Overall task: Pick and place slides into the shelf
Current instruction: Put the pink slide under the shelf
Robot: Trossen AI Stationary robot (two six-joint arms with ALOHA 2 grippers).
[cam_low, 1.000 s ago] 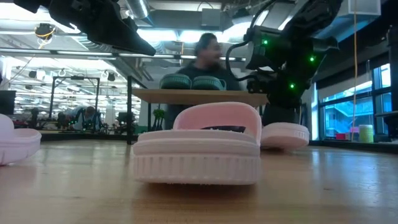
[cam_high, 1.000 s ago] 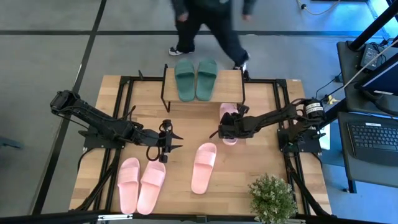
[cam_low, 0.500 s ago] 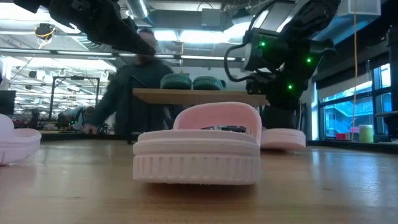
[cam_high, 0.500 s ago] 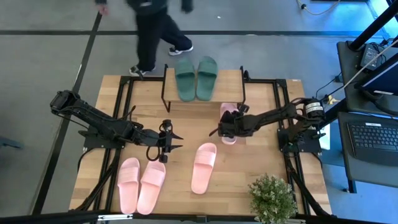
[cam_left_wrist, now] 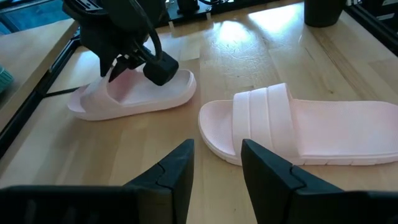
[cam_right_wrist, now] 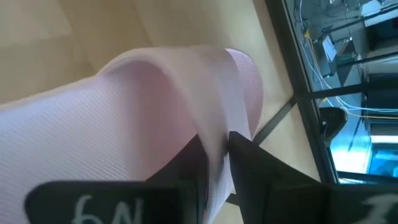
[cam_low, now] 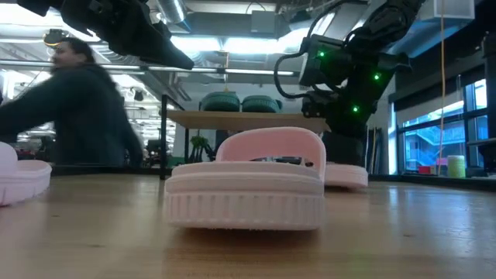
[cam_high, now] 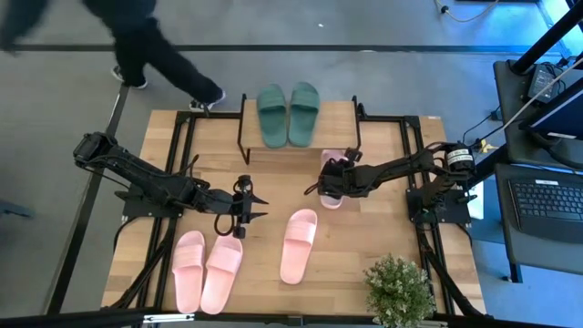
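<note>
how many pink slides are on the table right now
4. Two lie side by side near the left front corner, one lies alone mid-table, and one sits by the shelf, pinched in the right gripper.

right tool [cam_high: 321,189] clamped; left tool [cam_high: 253,206] parted
</note>
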